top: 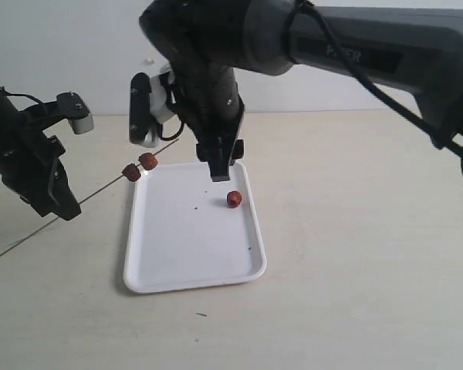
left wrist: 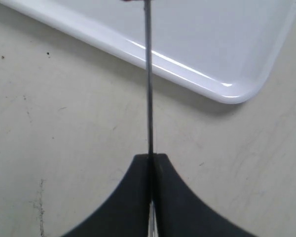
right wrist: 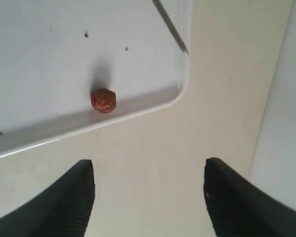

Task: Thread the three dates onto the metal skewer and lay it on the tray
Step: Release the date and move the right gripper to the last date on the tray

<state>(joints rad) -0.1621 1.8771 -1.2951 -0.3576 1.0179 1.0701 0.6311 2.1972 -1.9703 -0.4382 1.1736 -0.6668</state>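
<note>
Done: two dates (top: 131, 173) threaded on skewer (top: 104, 189), held in air near tray (top: 185, 247) corner. Left tool (top: 65, 208) clamped on skewer's middle. Third date (top: 234, 199) loose on tray near rim. Right tool (top: 219, 173) spread wide, empty, just above it. Left, by my reading: grasp third date, thread, lay skewer on tray.

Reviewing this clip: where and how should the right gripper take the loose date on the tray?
Probably across its round middle, from straight above: the date sits free on the flat tray, close to its rim, which would block side entry.
</note>
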